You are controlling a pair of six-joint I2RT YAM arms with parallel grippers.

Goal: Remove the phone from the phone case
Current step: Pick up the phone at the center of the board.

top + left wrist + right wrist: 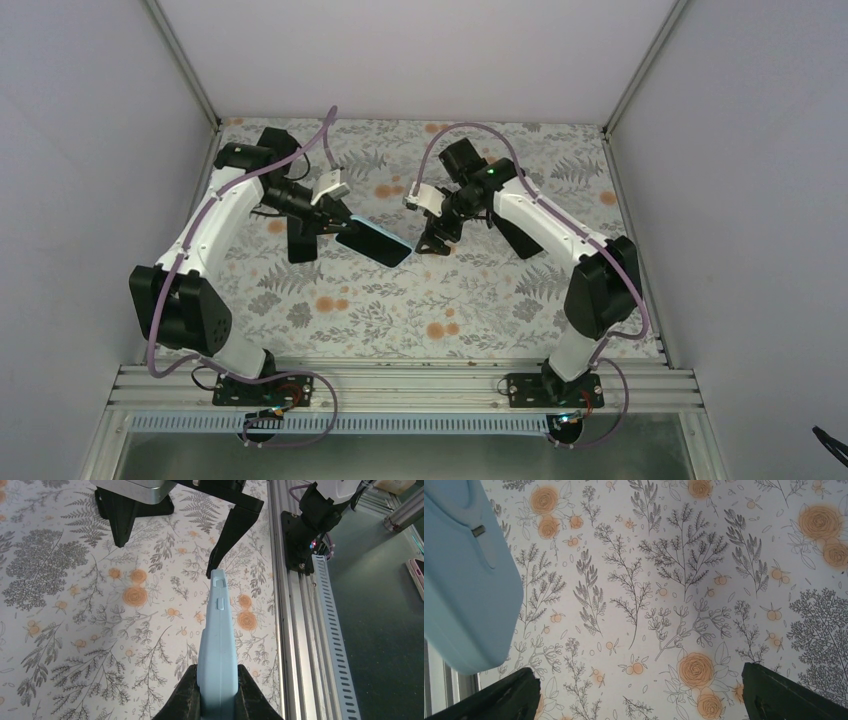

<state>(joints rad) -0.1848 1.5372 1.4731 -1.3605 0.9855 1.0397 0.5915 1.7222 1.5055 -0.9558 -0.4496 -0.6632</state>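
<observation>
- Pinching the phone case (217,630) by one end, the left gripper (218,697) has its two black fingers pressed against the case's opposite faces. In the left wrist view the light blue case is seen edge-on, running away from those fingers.
- The phone (375,243) sits inside the case. The top view shows its dark screen facing up with a thin light blue rim around it.
- Case and phone are over the cloth (450,300) near the middle of the table, a little left of centre. The free end is held up in the air, well above the cloth.
- Two raised moulded button covers lie along the case's narrow edge, a short one near the free end and a longer one behind it.
- The right gripper (437,240) is spread wide and holds nothing. In the top view it is just right of the phone's free end.
- In the right wrist view its fingers (509,697) sit at the two bottom corners with bare cloth between them. The case fills the upper left, apart from both.
- In the left wrist view one right finger tip lies just past the case's free end; whether they touch cannot be told.
- The cloth is printed with grey ferns and orange flowers.
- An aluminium rail (400,385) at the near edge carries both arm bases.
</observation>
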